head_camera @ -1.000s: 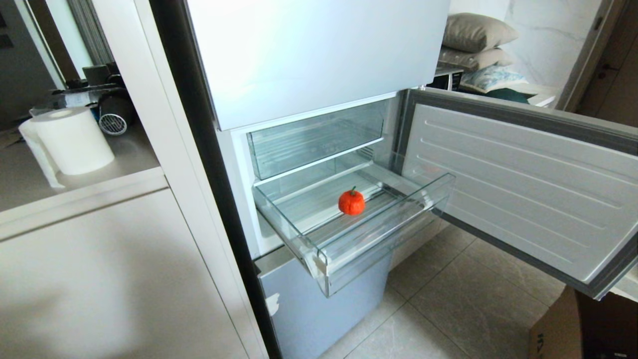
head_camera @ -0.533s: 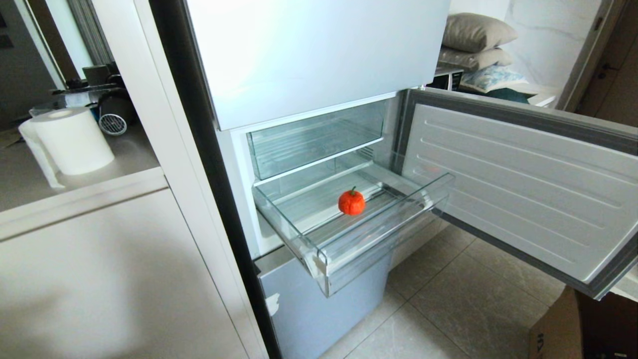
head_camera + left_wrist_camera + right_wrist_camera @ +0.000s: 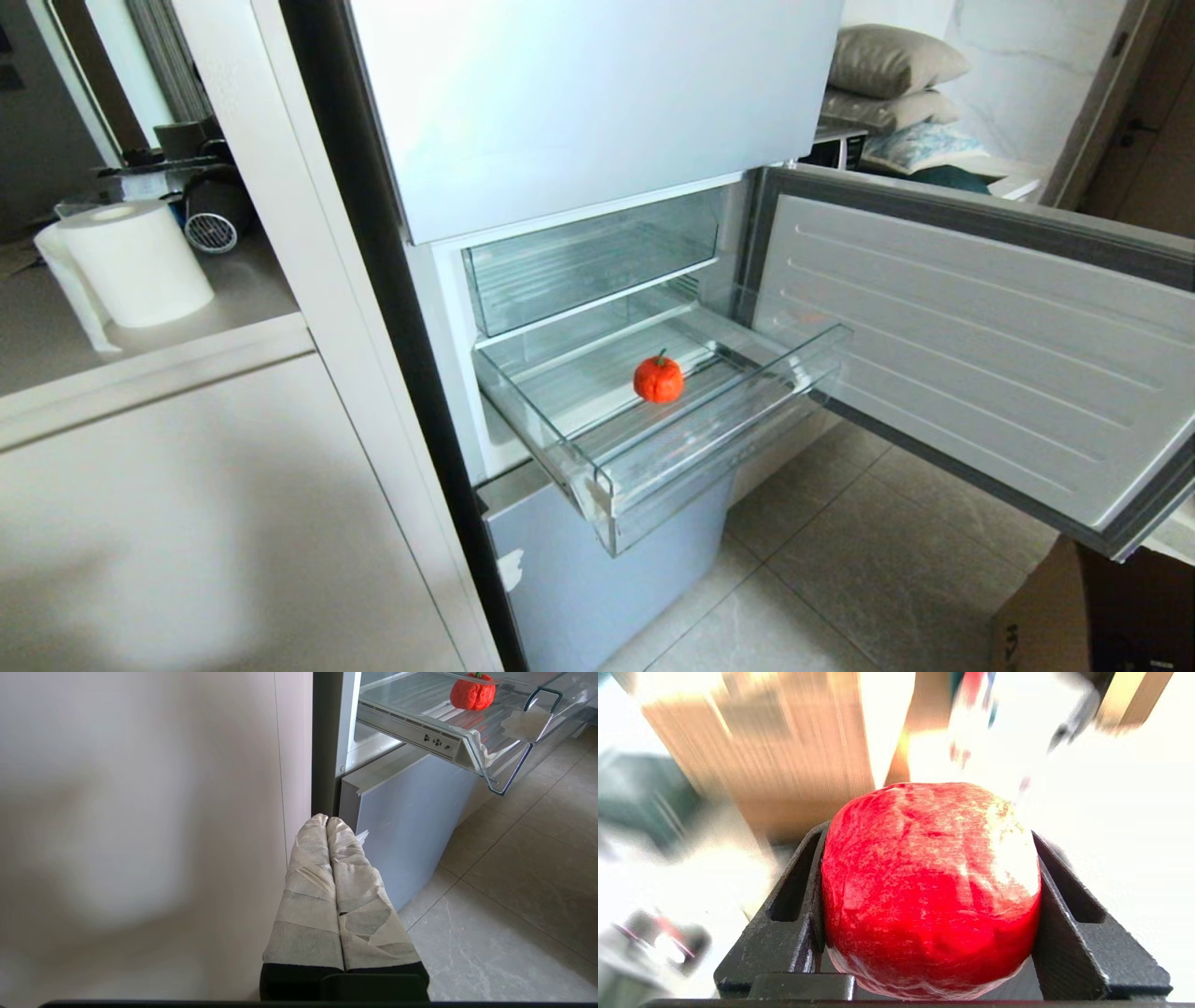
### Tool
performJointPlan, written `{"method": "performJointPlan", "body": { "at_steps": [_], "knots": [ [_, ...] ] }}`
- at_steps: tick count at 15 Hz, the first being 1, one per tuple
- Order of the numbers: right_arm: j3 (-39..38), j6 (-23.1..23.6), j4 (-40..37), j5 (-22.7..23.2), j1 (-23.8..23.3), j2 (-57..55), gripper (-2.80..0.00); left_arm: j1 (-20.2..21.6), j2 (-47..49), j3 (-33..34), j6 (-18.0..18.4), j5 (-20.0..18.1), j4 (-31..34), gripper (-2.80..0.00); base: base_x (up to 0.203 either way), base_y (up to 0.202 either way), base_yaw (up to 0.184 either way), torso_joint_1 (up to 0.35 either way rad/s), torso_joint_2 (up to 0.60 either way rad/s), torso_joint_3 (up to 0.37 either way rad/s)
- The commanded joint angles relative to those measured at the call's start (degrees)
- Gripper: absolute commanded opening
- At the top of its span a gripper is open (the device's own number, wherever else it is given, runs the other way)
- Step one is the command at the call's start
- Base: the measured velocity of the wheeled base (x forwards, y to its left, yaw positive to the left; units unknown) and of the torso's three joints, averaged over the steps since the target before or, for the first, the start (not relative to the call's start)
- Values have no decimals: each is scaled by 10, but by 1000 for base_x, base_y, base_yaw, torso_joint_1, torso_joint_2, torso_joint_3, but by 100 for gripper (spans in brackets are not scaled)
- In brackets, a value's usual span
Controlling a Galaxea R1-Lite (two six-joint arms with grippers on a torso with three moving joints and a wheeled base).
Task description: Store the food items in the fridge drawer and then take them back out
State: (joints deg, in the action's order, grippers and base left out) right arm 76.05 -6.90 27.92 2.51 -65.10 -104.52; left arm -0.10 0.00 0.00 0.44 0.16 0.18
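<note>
The red round food item (image 3: 930, 886) sits between the fingers (image 3: 794, 905) of the right gripper (image 3: 929, 835). It fills the gap from side to side. The jaws stand fairly wide and clamp its two flanks. The item is squat and nearly round, so we read no long axis that would govern its placement. Its surface is glossy and mottled.

The surroundings in the right wrist view are smeared. The head view does not include this gripper. We therefore cannot state which way the fridge drawer (image 3: 709, 439) lies from the held item.

The drawer is pulled out below the upper clear drawer (image 3: 588, 261), with the fridge door (image 3: 971, 345) swung open on its right. An orange-red fruit with a green stem (image 3: 659, 378) rests near the middle of the ribbed floor. Bare floor is free on both sides of it.

We judge that the coming move is a carry to the open drawer and a release beside the fruit, not on it.

The left gripper (image 3: 328, 823) hangs low beside the fridge. Its taped fingers are pressed together and hold nothing. It is below the drawer's taped corner.
</note>
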Motion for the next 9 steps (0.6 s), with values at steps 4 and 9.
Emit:
{"method": "performJointPlan", "body": {
  "at_steps": [4,9],
  "knots": [
    [-13,-15,-15,-14,109,252,-280,0,1,0,1,0,0,-280,0,0,0,0,0,0],
    [-33,24,-37,-62,476,298,-280,0,1,0,0,0,0,-280,0,0,0,0,0,0]
  ]
}}
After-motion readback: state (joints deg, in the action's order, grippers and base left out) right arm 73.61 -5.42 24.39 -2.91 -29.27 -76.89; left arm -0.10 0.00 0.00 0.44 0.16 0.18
